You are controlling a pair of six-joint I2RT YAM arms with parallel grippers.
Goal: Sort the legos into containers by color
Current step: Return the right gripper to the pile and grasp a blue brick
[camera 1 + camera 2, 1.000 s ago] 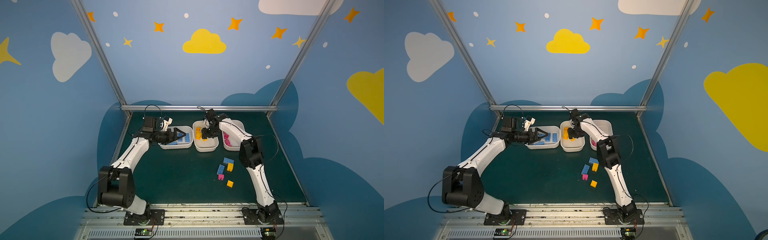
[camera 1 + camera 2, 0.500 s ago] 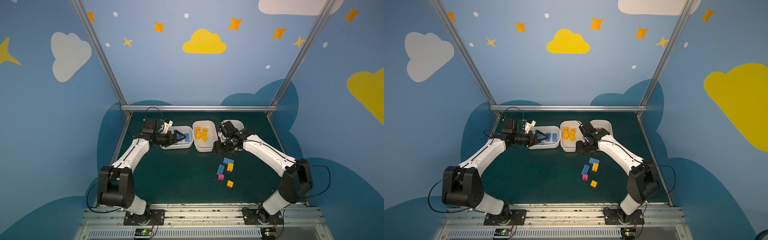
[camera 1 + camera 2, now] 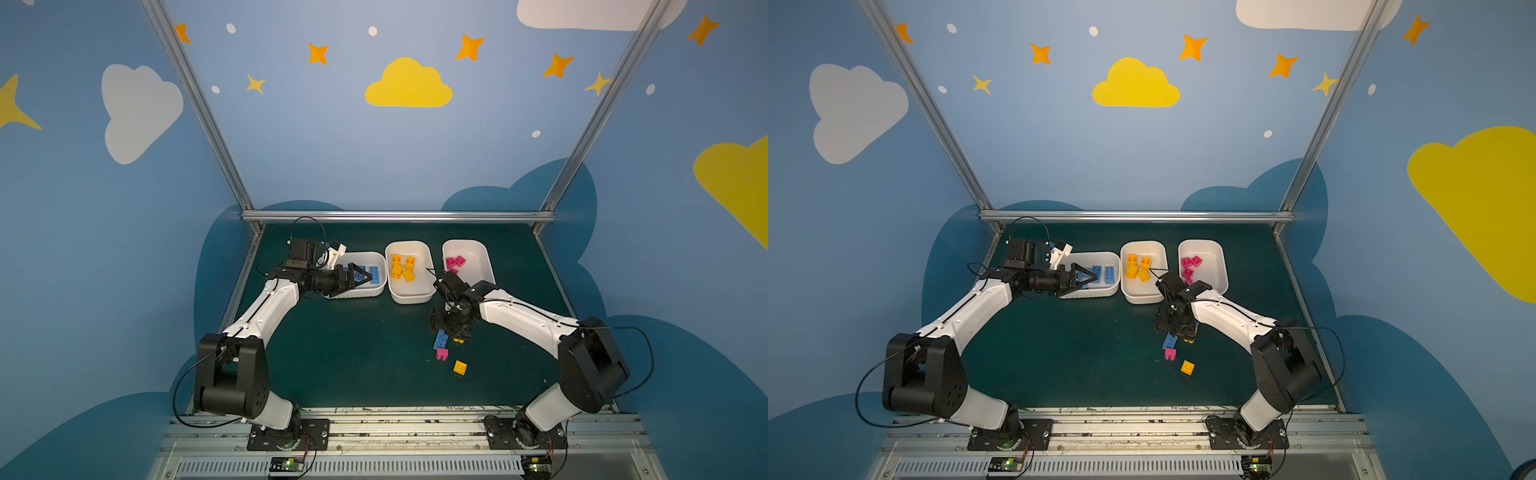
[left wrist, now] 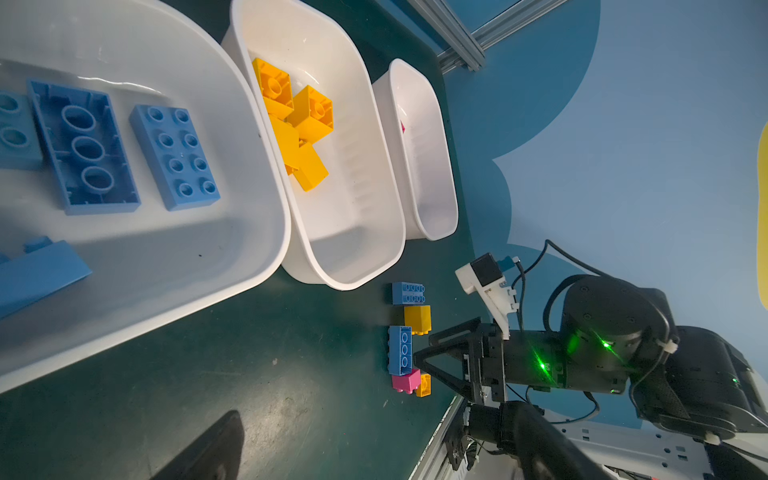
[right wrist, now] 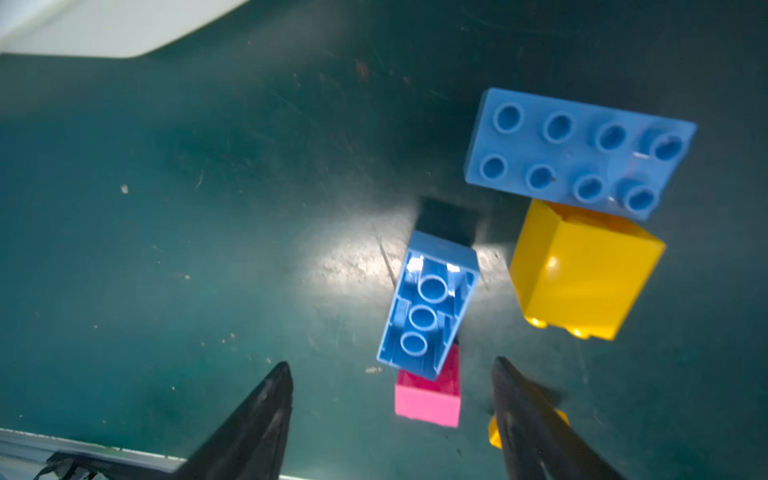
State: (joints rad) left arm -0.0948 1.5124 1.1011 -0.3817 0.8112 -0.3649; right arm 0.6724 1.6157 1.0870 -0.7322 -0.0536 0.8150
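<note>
Three white trays (image 3: pixel 411 291) are sitting in a row at the back of the green desk (image 3: pixel 353 353), holding sorted legos (image 3: pixel 402 268) in blue, yellow and pink. Five loose legos (image 4: pixel 409 332) are lying nearer the front. The right pincer (image 5: pixel 391 361) is hovering over an upturned blue brick (image 5: pixel 428 307) and a pink brick (image 5: pixel 428 401), jaws parted, gripping nothing. The left pincer (image 3: pixel 358 276) is hanging over the blue-filled tray (image 3: pixel 374 292), spread wide and empty.

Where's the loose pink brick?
In both top views the pink brick lies on the green mat, right of centre, at the near end of an upturned blue brick.
</note>
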